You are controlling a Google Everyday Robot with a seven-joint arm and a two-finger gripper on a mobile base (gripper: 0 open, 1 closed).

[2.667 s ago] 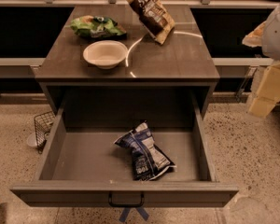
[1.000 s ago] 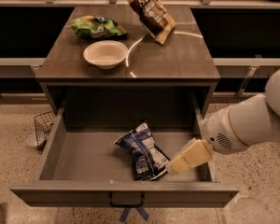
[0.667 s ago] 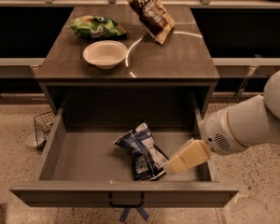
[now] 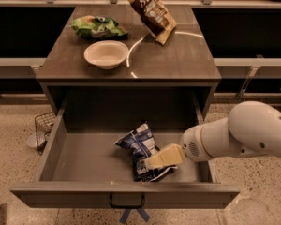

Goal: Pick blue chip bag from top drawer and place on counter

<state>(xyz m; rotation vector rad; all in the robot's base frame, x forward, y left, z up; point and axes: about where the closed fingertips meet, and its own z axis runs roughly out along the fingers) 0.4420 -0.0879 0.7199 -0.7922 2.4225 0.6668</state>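
Note:
The blue chip bag (image 4: 139,149) lies crumpled on the floor of the open top drawer (image 4: 84,158), a little right of centre. My gripper (image 4: 155,162) reaches in from the right on a white arm, its tan fingers low over the bag's right lower part. The counter (image 4: 178,55) is the dark glossy top above the drawer. The drawer's front panel carries a small dark handle (image 4: 126,203) at centre.
On the counter stand a cream bowl (image 4: 106,53), a green bag (image 4: 98,26) at the back left and a brown-and-tan bag (image 4: 150,11) at the back. A wire basket (image 4: 43,125) sits on the speckled floor left of the drawer.
My arm came in from the right edge into the drawer and has moved further left, so the gripper now sits over the blue chip bag. The bag has not moved.

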